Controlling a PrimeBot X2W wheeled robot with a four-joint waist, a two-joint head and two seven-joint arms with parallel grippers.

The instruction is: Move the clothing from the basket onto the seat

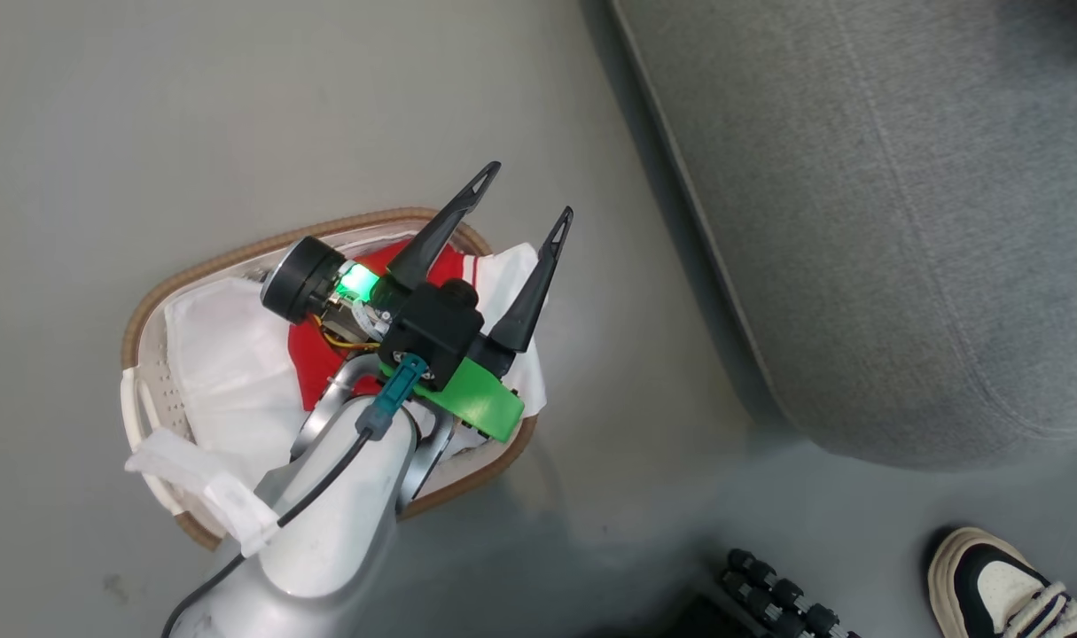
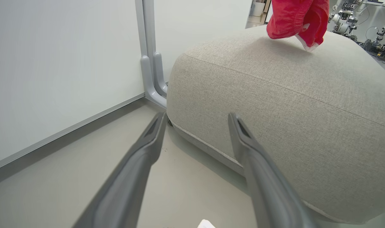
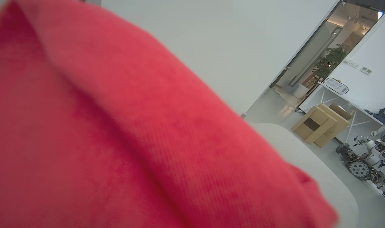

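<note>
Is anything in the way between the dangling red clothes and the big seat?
Nothing visible is. The red garment hangs straight over the seat, its white-trimmed tip low over bare fabric.

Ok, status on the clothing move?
Left gripper open, above the basket. Right gripper shut on a red garment, hanging over the seat. More red clothing in basket. Person's shoe near seat corner.

Open floor (image 1: 609, 354) lies between the basket (image 1: 361, 218) and the seat (image 1: 901, 221).
</note>
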